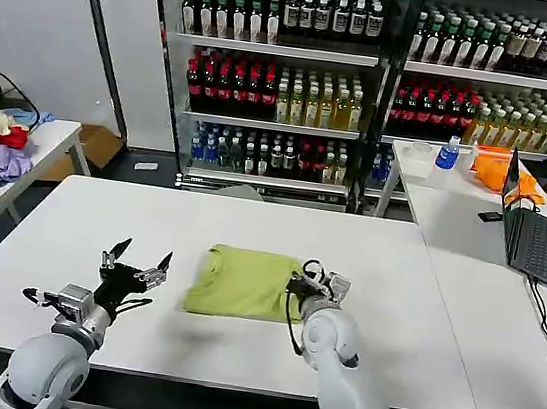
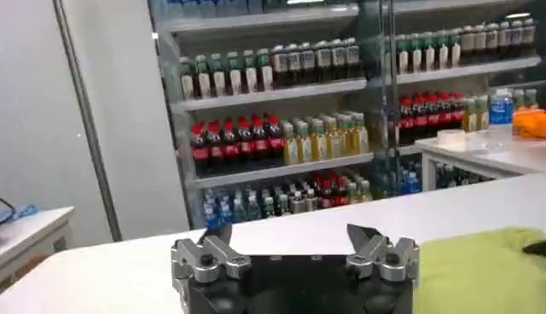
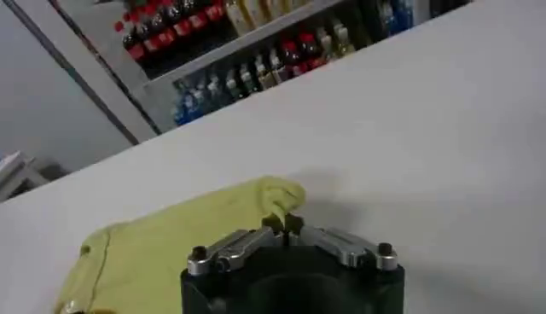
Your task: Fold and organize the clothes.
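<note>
Right gripper (image 1: 316,283) clenched at folded T-shirt (image 1: 243,281) right edge; left gripper (image 1: 137,259) released, apart.

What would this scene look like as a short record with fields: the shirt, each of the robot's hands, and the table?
shirt: yellow-green T-shirt, folded into a compact rectangle, lying flat near the middle of the table
right gripper: at the shirt's right edge, fingers closed together against the fabric
left gripper: to the left of the shirt, apart from it, fingers spread open, holding nothing
table: white
behind: shelves of drink bottles
</note>
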Controlling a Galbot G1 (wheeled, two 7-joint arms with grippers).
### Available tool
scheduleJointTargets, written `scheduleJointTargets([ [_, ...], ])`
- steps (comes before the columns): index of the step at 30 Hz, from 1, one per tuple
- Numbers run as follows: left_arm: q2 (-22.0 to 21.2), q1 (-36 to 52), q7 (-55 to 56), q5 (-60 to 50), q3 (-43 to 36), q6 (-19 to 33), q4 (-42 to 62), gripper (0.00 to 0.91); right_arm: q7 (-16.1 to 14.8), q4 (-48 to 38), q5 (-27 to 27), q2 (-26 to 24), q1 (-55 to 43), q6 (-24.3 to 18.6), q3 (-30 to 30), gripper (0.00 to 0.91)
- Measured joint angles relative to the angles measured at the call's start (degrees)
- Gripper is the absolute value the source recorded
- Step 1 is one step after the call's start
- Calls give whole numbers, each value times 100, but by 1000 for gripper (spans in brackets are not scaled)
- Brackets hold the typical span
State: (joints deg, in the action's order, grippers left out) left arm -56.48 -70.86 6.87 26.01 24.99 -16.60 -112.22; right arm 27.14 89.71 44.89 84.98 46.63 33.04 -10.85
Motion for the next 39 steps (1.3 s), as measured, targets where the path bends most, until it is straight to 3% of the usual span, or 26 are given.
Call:
scheduleJointTargets([
  [1, 0, 7, 0, 0, -6, -1, 6, 907, -24, 2, -30, -62, -7, 0, -16, 0],
  [2, 0, 19, 0, 0, -19, -3, 15, 907, -54, 9, -63, -126, -8, 0, -28, 131],
  [3, 1, 29, 0, 0, -29, -5, 25, 907, -85, 23, -106, -200, -8, 0, -37, 907],
  [9, -20, 122, -2, -23, -130, -15, 96, 907, -317, 129, -413, -622, 22, -7, -47, 907],
  [13, -56, 187, -4, -30, -190, -26, 132, 907, -564, 277, -939, -872, 135, -137, -53, 907],
  [19, -61, 213, 0, -3, -200, -30, 132, 907, -960, 656, -2113, -1206, 580, -804, -150, 907],
  [27, -129, 240, -3, -8, -256, -25, 96, 907, -1180, 1278, -3446, -1393, 1406, -1748, -409, 907],
  [39, -275, 79, 17, -18, -201, 2, -125, 907, -1508, 2509, -4093, -1345, 2962, -2536, -1392, 907],
])
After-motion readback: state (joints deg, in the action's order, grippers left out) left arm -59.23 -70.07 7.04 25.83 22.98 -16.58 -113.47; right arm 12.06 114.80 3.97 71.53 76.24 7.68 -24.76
